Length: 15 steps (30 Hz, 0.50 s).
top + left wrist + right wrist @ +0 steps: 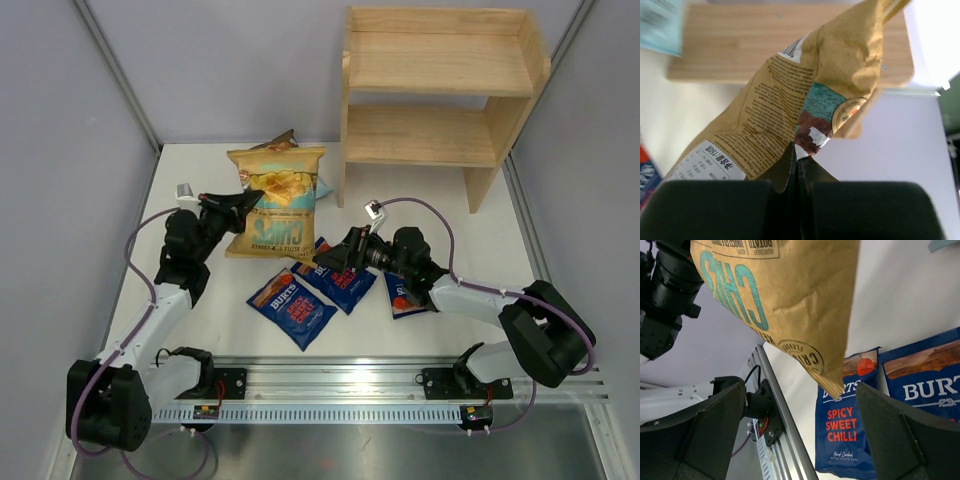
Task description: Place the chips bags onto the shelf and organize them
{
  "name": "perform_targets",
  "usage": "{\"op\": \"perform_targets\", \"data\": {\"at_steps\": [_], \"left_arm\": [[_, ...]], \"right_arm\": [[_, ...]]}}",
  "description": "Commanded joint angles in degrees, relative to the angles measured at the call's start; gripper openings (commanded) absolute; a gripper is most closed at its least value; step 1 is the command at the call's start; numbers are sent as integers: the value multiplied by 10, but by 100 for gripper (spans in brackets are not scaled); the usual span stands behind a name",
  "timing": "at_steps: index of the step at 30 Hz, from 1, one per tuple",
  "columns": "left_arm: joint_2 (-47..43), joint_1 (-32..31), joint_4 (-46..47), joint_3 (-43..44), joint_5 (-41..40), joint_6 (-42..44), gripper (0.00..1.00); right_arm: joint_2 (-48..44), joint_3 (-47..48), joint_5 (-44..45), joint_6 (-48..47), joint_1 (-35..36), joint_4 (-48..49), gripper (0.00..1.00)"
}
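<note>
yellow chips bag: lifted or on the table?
Lifted. Left gripper grips the yellow bag by its edge; its corner hangs above a Burts bag.

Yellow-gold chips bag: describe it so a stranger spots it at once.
Find the light wooden two-tier shelf at the far right of the white table. Just left of it, the left end effector grips a large crinkly yellow-gold bag with teal lettering. It is the only gold bag, bigger than the dark blue bags nearby.

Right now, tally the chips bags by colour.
Dark blue Burts bags: 3
Yellow-gold bag: 1
Light blue bag, mostly hidden behind the yellow-gold one from above: 1
Total: 5
</note>
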Motion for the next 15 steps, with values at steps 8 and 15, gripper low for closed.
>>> {"op": "perform_targets", "data": {"at_steps": [8, 15], "left_arm": [[11, -146, 145, 65, -11, -66, 0], [11, -191, 161, 85, -9, -67, 0]], "right_arm": [[-86, -22, 11, -92, 5, 71, 99], [-233, -36, 52, -186, 2, -45, 99]]}}
